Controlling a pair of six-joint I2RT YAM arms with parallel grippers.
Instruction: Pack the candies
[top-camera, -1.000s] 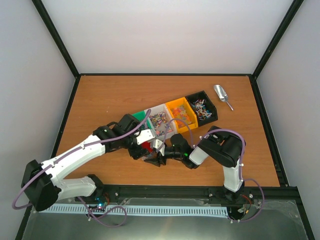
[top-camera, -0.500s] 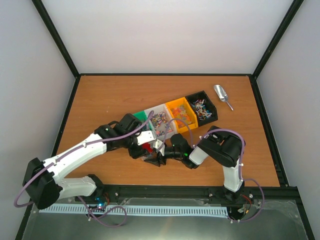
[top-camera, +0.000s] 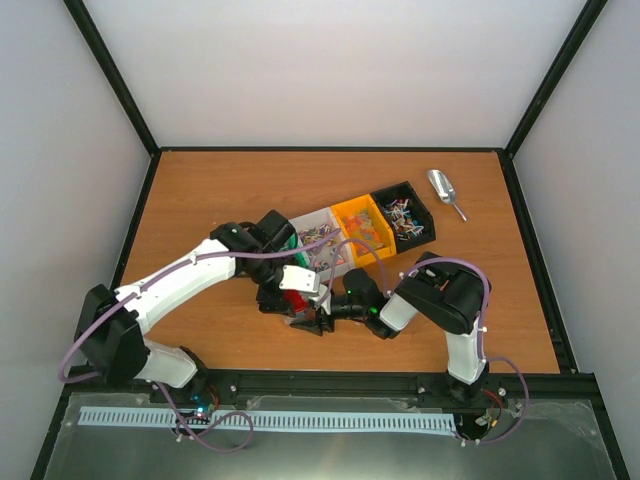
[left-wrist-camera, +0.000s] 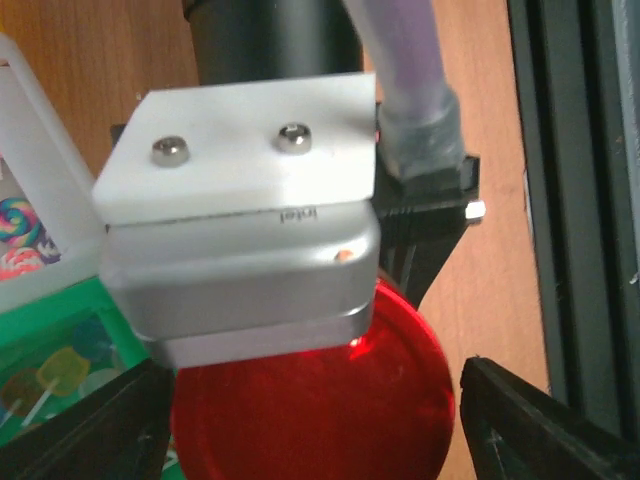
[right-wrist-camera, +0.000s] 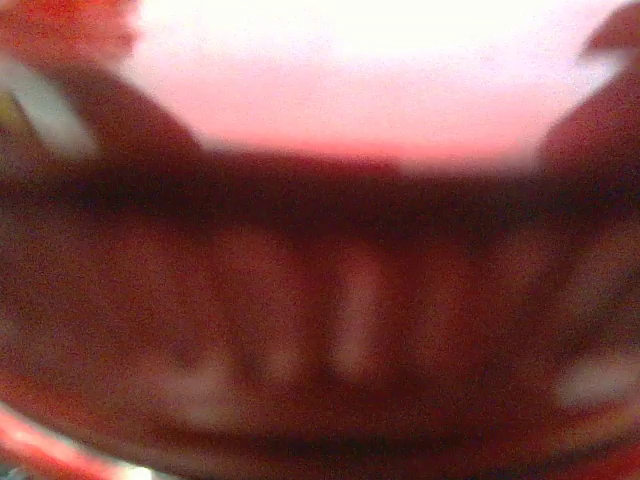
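The candies (top-camera: 322, 247) lie in a row of small bins: white, orange (top-camera: 362, 228) and black (top-camera: 405, 220). Some show in the left wrist view (left-wrist-camera: 22, 232). A jar with a red round lid (top-camera: 297, 301) is held between both grippers near the table's middle front. My left gripper (top-camera: 299, 294) is open, its jaws standing either side of the lid (left-wrist-camera: 330, 410) with a small gap. My right gripper (top-camera: 319, 318) is shut on the jar below the lid. Its silver wrist camera (left-wrist-camera: 240, 260) covers the lid's upper half. The right wrist view is a red blur of the lid (right-wrist-camera: 330, 300).
A silver metal scoop (top-camera: 442, 190) lies at the far right, beyond the black bin. A green bin (left-wrist-camera: 60, 370) at the row's left end is mostly under my left arm in the top view. The black front rail (left-wrist-camera: 580, 200) is close by.
My left arm has swung its elbow and forearm up and right, over the green bin, and its gripper now comes at the lid from behind. The right arm and jar stay put.
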